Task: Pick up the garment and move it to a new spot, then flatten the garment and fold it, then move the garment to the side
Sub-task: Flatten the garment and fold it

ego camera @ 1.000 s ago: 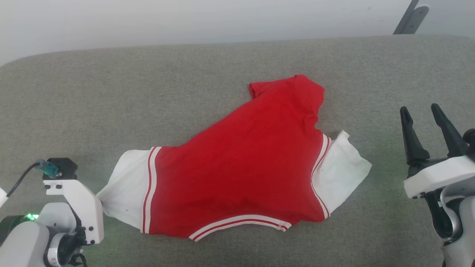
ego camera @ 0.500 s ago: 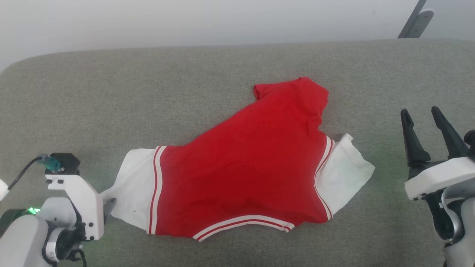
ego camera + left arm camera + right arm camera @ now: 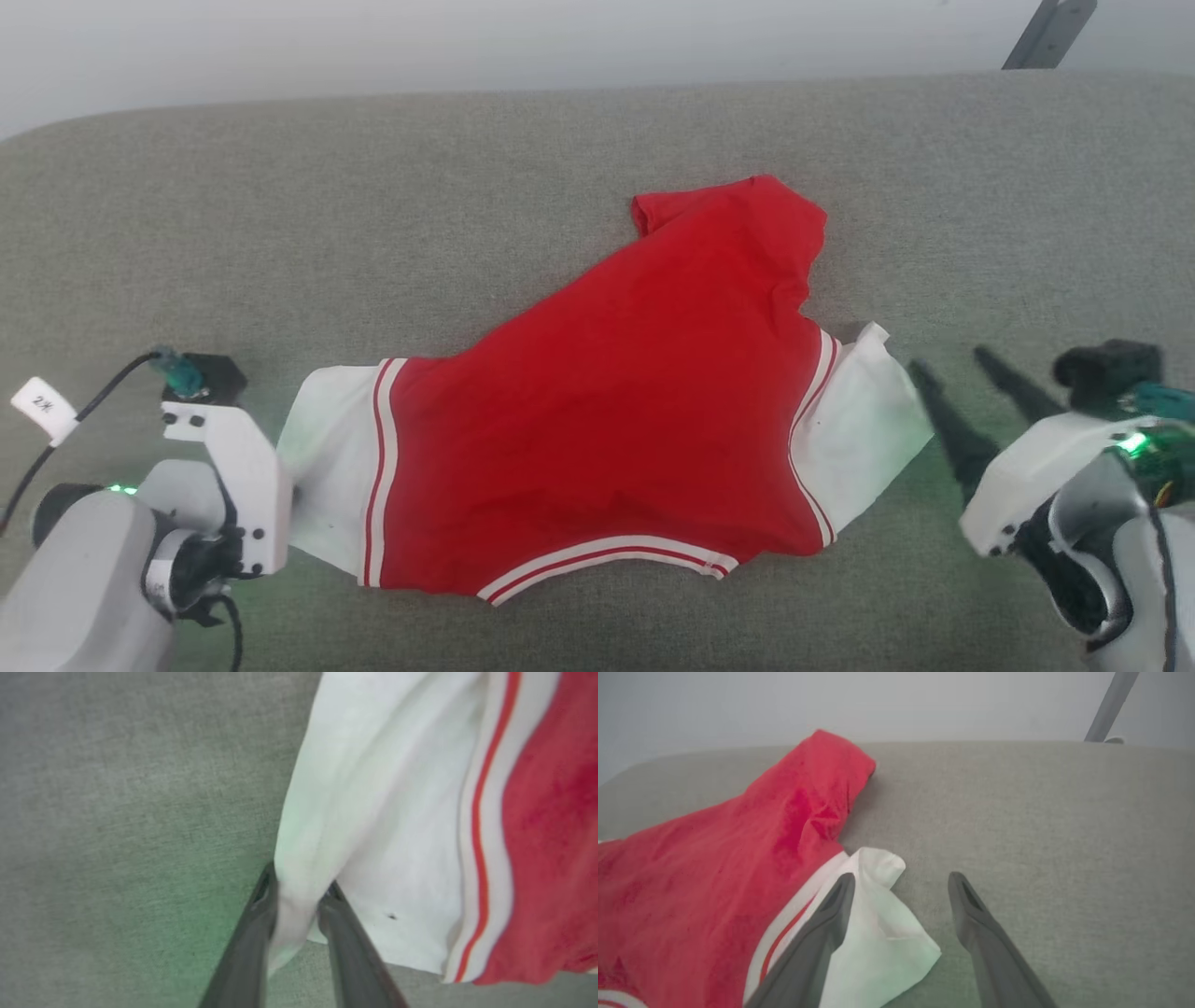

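Change since earlier: right gripper (image 3: 901, 877), standing upright and well clear of the cloth a second ago, is now leaning in toward the near sleeve; left gripper (image 3: 300, 882), apart from the cloth half a second ago, is taking it again.
Left gripper: its two long dark fingers are pinching a raised fold at the outer edge of the white left sleeve (image 3: 373, 812).
Right gripper: its jaws are standing spread, one finger hovering over the white right sleeve (image 3: 878, 933) and the other over bare upholstery, gripping nothing.
Garment: the soft bright-red short-sleeved shirt with white, stripe-edged sleeve panels, the garment (image 3: 607, 420), is lying across the middle of the grey woven upholstered surface (image 3: 280, 233), one sleeve reaching toward each gripper, its far red part bunching into a crumpled peak.
Handling: it is looking light, limp and likely to sag and fold on itself when lifted; nothing about it is appearing fragile.
Where to hold: both outer sleeve edges are offering the best grip, since pulling them apart is likely to be what flattens the body.
Risk: a thin single-layer pinch is probably prone to slipping out.
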